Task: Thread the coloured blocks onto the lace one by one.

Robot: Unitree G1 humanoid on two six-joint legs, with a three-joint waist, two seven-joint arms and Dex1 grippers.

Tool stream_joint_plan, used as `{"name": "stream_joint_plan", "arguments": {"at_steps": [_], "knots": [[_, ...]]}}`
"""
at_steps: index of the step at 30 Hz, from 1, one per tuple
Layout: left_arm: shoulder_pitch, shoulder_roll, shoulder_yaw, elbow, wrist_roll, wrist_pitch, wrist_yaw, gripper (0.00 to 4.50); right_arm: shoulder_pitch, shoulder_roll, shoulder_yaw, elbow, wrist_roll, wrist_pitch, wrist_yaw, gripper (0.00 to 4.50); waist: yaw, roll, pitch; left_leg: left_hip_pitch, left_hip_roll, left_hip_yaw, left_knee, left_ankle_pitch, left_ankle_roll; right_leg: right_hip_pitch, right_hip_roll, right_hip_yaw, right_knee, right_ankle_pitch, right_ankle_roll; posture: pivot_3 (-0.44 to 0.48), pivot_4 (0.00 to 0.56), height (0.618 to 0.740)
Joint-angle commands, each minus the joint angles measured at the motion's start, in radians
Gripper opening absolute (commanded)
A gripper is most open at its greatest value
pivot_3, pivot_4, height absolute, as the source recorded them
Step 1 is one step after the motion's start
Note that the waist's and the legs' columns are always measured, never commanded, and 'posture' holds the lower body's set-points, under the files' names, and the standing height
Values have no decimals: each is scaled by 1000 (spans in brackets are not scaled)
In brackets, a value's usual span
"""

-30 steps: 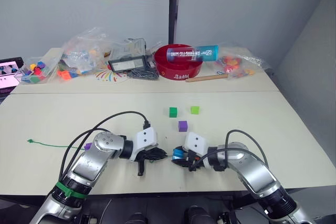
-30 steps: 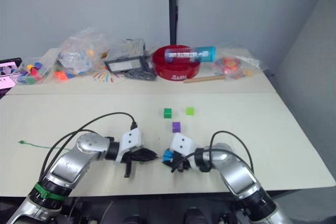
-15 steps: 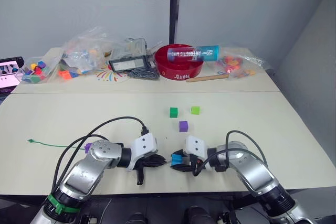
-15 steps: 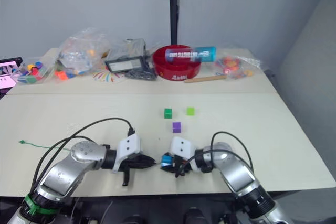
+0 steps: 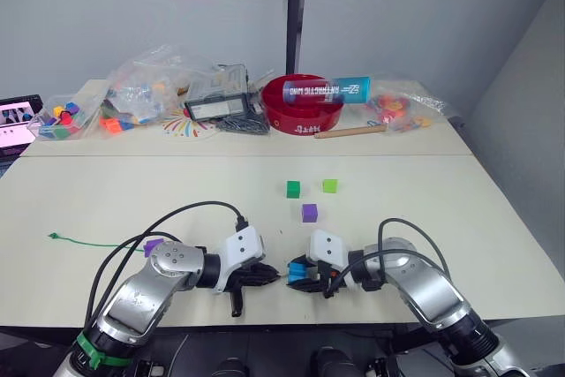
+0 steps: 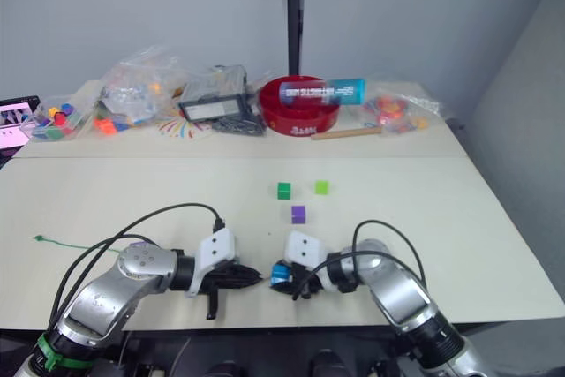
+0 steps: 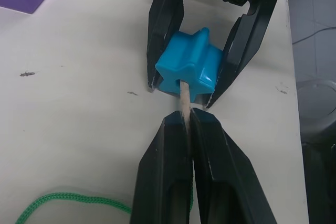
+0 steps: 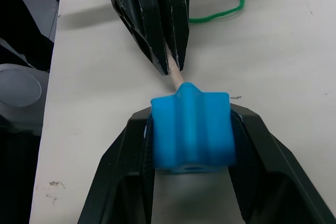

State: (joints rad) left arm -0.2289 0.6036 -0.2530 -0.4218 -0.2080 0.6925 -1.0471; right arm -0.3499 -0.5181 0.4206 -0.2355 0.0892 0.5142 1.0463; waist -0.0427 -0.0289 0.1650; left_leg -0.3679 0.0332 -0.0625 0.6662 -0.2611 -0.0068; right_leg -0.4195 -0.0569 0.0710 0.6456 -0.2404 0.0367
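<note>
- Head views: the left gripper [image 5: 275, 276] and right gripper [image 5: 295, 275] are now facing each other tip to tip, with a small gap still separating them. The blue block [image 5: 297, 269] is sitting in the right jaws at the near edge of the surface [image 5: 424, 192]; the dark green [image 5: 291, 189], light green [image 5: 328, 185] and purple blocks [image 5: 307, 212] are waiting beyond it.
- Left wrist view: the left jaws are pressing together on the lace's pale tip [image 7: 182, 97], which is entering the blue block's hole.
- Right wrist view: the right jaws are pinching the blue block; the lace [image 8: 231, 3] is trailing behind it, so threading is beginning.

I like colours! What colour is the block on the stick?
Bright blue plastic block, best in the left wrist view.
</note>
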Motion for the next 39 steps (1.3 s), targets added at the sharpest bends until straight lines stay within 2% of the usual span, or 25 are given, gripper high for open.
{"name": "stream_joint_plan", "arguments": {"at_steps": [1, 15, 24, 33, 39], "knots": [[-23, -29, -20, -46, -82, -11, -25, 0, 6, 7, 69, 36, -32, 46, -16, 1361, 0, 0, 0, 0, 0, 0, 0, 0, 0, 0, 0, 0, 0, 0, 0, 0, 150, 731], [-42, -69, -89, -59, -72, -24, -4, 0, -22, 57, 102, -1, -43, 111, -48, 1361, 0, 0, 0, 1, 0, 0, 0, 0, 0, 1, 0, 0, 0, 0, 0, 0, 150, 731], [-49, -22, -62, -34, -60, -54, -25, 0, -24, 50, 126, 1, -95, 120, -62, 1361, -4, 0, 0, 2, 0, 0, 0, 0, 0, 1, 0, 0, 1, 0, 0, 0, 150, 731], [-61, -8, -40, -16, -79, -80, -52, 2982, -38, 49, 129, -10, -100, 164, -62, 1361, -13, 0, -1, 5, 1, 0, -1, 0, 0, 3, 1, 1, 1, 0, 0, 0, 150, 731], [-77, 48, 13, 18, -87, -98, -82, 2982, -53, 36, 129, -11, -91, 181, -64, 1361, -22, 0, -1, 5, 2, 0, -1, 0, 0, 3, 2, 1, 1, 0, -1, 0, 150, 731]]}}
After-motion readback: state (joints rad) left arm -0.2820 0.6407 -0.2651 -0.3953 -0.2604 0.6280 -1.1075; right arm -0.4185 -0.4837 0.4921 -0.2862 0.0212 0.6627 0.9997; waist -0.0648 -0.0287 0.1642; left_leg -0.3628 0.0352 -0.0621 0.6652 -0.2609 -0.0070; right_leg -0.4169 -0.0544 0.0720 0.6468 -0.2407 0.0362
